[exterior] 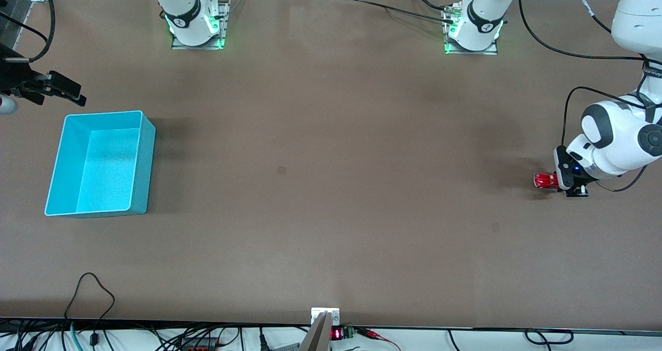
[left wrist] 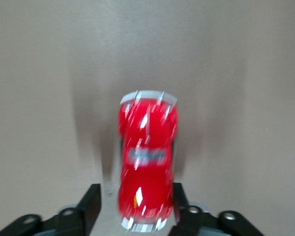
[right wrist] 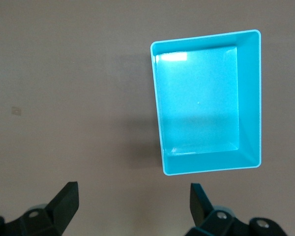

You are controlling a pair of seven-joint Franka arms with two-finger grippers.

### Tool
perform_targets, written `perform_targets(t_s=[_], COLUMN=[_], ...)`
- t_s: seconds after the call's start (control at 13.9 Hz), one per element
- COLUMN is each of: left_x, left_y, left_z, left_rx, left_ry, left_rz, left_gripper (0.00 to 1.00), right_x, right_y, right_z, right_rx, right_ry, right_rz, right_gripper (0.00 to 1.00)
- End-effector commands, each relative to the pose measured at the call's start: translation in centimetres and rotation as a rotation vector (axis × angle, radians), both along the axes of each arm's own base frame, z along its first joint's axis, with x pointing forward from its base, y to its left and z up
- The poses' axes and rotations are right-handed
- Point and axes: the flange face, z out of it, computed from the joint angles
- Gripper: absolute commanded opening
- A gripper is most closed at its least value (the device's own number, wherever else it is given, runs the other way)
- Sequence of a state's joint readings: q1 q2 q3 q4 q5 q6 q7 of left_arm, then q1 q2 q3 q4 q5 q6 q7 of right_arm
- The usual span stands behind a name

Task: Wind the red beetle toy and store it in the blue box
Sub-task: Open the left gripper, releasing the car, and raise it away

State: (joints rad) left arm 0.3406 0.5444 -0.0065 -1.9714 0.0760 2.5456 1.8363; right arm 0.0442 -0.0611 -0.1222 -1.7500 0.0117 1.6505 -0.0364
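Observation:
The red beetle toy point(exterior: 544, 180) stands on the table at the left arm's end. In the left wrist view the toy point(left wrist: 147, 147) is blurred. My left gripper point(exterior: 560, 181) is low at the toy's end, and its open fingers point(left wrist: 91, 206) straddle that end, with a gap on one side. The blue box point(exterior: 146, 159) stands empty at the right arm's end. My right gripper point(exterior: 72, 93) hangs open and empty over the table beside the box. In the right wrist view the gripper point(right wrist: 134, 199) has bare table between its fingers, and the box point(right wrist: 249, 98) lies off to one side.
A small dark mark point(exterior: 281, 169) lies on the brown table's middle. Both arm bases point(exterior: 196, 25) stand along the edge farthest from the front camera. Cables point(exterior: 88, 294) run along the table's nearest edge.

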Motion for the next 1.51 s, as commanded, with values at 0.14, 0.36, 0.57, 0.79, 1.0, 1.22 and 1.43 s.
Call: perform_targets(t_s=[0.14, 0.36, 0.57, 0.79, 1.0, 1.22, 1.43], left_x=[1.3, 1.5, 1.0, -0.4, -1.8, -1.8, -1.6], left_y=[-0.8, -0.6, -0.5, 0.9, 0.4, -2.2, -2.4], left_z=[6.1, 11.0, 16.4, 20.7, 22.5, 23.7, 24.3], left_rx=[0.006, 0.014, 0.004, 0.013, 0.008, 0.01, 0.011], left_ry=[-0.019, -0.022, 0.043, 0.038, 0.099, 0.118, 0.115], left_rz=[-0.054, -0.041, 0.057, 0.208, 0.411, 0.447, 0.449], left_gripper=[1.0, 1.0, 1.0, 1.0, 1.0, 1.0, 1.0], right_x=[-0.1, -0.1, -0.1, -0.1, 0.0, 0.0, -0.1], right_y=[0.2, 0.2, 0.0, -0.1, 0.0, 0.0, -0.1], right_z=[0.4, 0.2, -0.2, -0.2, -0.5, -0.5, -0.5], right_rx=[-0.014, -0.014, -0.014, -0.014, -0.014, -0.014, -0.014], right_ry=[0.006, 0.01, 0.021, 0.029, 0.035, 0.036, 0.036], right_rz=[0.005, 0.005, 0.004, -0.007, -0.002, -0.007, -0.013], right_gripper=[1.0, 1.0, 1.0, 1.0, 1.0, 1.0, 1.0])
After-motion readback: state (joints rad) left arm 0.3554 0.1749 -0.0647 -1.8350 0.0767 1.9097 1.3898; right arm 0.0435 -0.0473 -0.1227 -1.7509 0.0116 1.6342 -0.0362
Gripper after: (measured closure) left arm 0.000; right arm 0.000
